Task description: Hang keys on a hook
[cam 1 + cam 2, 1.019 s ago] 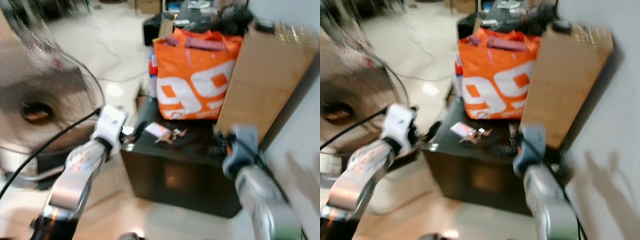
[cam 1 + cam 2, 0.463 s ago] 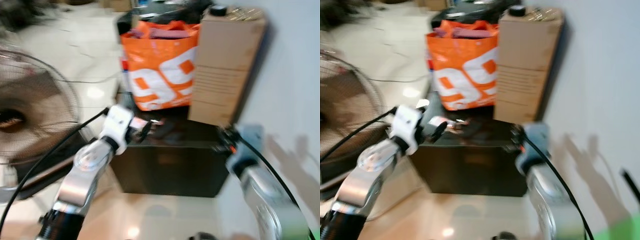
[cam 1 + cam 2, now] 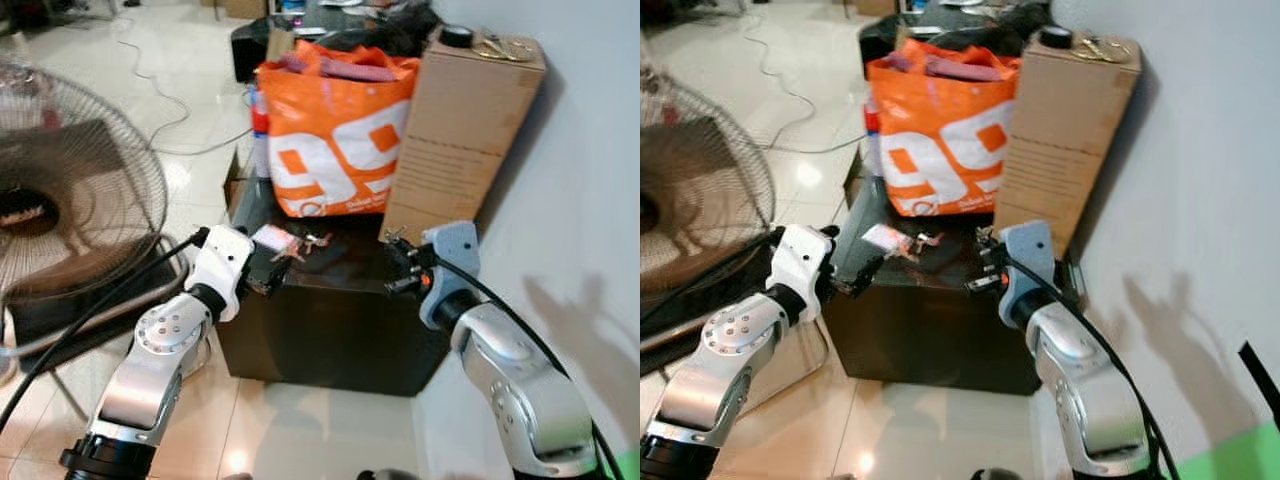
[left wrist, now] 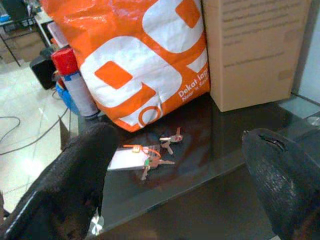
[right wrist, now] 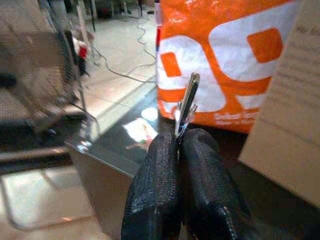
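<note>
Keys [image 4: 150, 155] lie on the dark glossy worktop [image 3: 340, 290], just in front of the orange bag [image 3: 335, 140], in what looks like two small bunches, one tied to a white tag; their exact number is too small to tell. One brown cardboard box [image 3: 465, 130] stands beside the bag, against the wall. Behind the bag a red-capped can [image 4: 75, 82] is partly hidden. One fan [image 3: 70, 190] stands left of the worktop, cut off by the frame edge. The left end effector [image 3: 268, 275] hovers at the worktop's front left edge, fingers apart. The right end effector [image 5: 178, 145] is pressed together on a small bunch of keys, near the box.
</note>
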You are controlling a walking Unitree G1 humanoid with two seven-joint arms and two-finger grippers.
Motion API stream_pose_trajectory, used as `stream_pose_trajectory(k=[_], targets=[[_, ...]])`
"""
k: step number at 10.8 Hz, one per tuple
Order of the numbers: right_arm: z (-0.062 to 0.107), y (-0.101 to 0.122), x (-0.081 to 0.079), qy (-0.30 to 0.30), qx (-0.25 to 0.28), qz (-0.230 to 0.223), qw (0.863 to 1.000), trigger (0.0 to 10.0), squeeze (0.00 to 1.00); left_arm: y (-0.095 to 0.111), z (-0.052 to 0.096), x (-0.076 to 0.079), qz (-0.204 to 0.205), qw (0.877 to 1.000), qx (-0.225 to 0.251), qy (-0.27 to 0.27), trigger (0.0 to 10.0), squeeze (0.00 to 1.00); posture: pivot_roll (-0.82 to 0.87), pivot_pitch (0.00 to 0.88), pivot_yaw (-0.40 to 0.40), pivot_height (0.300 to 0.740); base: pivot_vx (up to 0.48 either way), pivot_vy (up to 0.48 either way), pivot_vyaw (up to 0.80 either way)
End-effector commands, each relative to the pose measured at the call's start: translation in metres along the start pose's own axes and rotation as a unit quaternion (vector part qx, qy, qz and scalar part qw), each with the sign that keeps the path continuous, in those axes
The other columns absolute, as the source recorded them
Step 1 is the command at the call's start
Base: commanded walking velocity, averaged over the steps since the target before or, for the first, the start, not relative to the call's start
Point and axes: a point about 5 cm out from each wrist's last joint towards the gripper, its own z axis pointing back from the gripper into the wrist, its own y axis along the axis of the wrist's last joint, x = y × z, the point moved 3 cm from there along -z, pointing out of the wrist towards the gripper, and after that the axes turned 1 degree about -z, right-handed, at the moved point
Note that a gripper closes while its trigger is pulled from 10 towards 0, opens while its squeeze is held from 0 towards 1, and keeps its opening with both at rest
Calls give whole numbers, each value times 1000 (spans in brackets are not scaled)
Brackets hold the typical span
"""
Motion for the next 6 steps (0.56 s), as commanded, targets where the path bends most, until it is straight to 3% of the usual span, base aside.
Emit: stream_pose_trajectory(k=[1,2,4,5,6], targets=[[-2,-4,3,6,-34,39,999,0,0,4,0,-1,-8,1000,0,2,10000,0,3,0,-53,740,0,0,0],[-1,-20,5,30,-94,188,977,0,0,2,0,-1,-17,1000,-5,2,10000,0,6,0,-60,740,0,0,0],[-1,-25,5,50,-125,162,978,0,0,0,1,-2,-27,1000,-9,5,10000,0,15,0,-79,740,0,0,0],[6,-43,16,62,-181,247,950,0,0,-2,1,-2,-30,999,-12,6,10000,0,19,0,-81,740,0,0,0],[4,-36,15,53,-167,150,973,0,0,-3,3,-3,-33,999,-16,2,10000,0,28,0,-96,740,0,0,0]])
